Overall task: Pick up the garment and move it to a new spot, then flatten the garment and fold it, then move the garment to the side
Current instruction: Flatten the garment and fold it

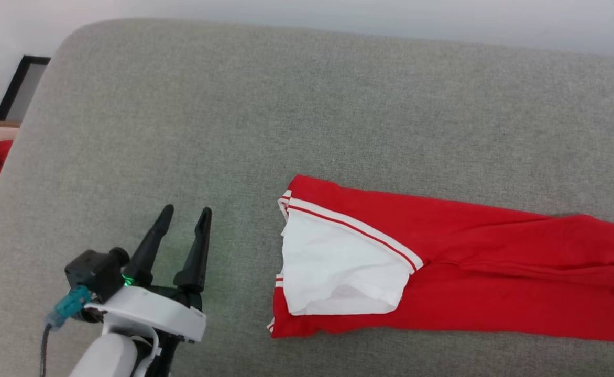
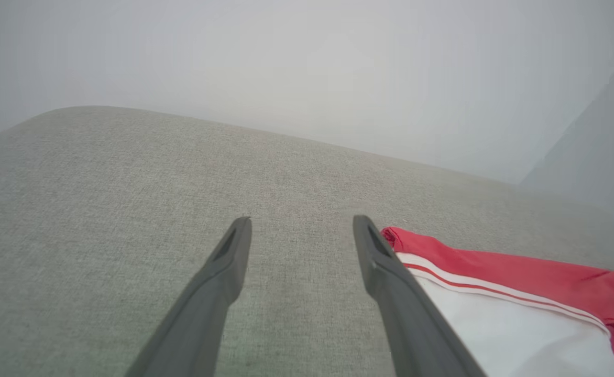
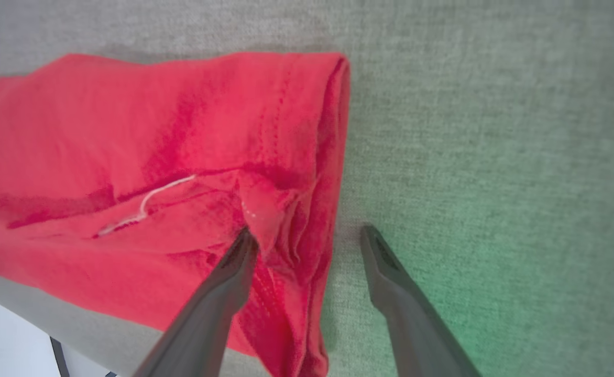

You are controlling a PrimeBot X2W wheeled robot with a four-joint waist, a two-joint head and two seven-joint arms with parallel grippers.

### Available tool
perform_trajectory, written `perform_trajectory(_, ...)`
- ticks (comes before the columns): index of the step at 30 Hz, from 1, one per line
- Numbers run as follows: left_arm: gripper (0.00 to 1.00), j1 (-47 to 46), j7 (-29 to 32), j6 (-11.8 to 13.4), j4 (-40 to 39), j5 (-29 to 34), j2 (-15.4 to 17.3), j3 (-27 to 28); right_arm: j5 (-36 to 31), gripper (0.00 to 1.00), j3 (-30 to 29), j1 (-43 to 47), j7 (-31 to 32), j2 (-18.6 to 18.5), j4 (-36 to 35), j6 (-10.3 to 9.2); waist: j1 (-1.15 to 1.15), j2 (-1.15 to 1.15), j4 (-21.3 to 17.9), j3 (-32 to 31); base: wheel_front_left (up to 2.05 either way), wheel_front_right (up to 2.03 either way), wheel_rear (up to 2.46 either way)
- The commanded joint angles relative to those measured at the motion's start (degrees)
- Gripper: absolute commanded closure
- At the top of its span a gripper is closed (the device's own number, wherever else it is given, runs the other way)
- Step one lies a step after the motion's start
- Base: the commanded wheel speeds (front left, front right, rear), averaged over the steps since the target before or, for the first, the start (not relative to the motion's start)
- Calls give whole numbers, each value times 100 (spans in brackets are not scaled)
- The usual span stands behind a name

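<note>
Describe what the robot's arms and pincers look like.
The left pincer has two long, black, tapering fingers on a white wrist housing, above a pale forearm. A small black camera block sits beside it, with a green light, and a teal plug feeds a grey cable. The right pincer has the same dark fingers, slotted near the tips.

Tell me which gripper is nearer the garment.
Right. The right gripper is at the garment's red end, one finger over the fabric, jaws open. The left gripper hovers open over bare cushion, apart from the white sleeve.
</note>
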Motion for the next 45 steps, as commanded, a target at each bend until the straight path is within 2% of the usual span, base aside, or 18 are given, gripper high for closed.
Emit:
perform_trajectory(1, 0, 59, 2, -73, 13, 112, -100, 97, -154, 0, 113, -91, 120, 193, 117, 1, 0, 0, 15, 60, 0, 0, 0)
perform_trajectory(6, 0, 57, 3, -254, 158, 491, -401, 297, -643, 0, 379, -357, 524, 723, 452, 1, 0, 0, 48, 196, 0, 0, 0)
perform_trajectory(7, 0, 47, 3, -285, 184, 554, -447, 347, -739, 30, 402, -398, 550, 812, 494, 1, 0, 0, 58, 219, 0, 0, 0)
perform_trajectory(9, 0, 37, 3, -344, 224, 645, -555, 444, -884, 100, 425, -445, 613, 989, 545, 1, 0, 0, 69, 249, 0, 0, 0)
perform_trajectory(13, 0, 73, 3, -408, 295, 851, -694, 628, -969, 100, 280, -427, 684, 1162, 547, 3, 0, 0, 51, 269, 0, 0, 0)
perform_trajectory(23, 0, 227, 2, -485, 370, 1156, -693, 1052, -1057, 100, -785, -412, 257, 828, 723, -31, 0, 0, -246, 219, 0, 0, 0)
perform_trajectory(37, 0, 457, 2, -489, 169, 1844, -599, 1545, -1071, 100, -1989, -235, -37, 554, 984, -3, 0, 0, -631, 214, 0, 0, 0)
perform_trajectory(41, 0, 491, 2, -488, 140, 1936, -655, 1609, -1107, 100, -2205, -138, 19, 560, 904, -3, 0, 0, -667, 178, 0, 0, 0)
perform_trajectory(45, 0, 479, 2, -488, 151, 1937, -717, 1624, -1154, 100, -2227, -9, 174, 684, 523, -2, 0, 0, -660, 119, 0, 0, 0)
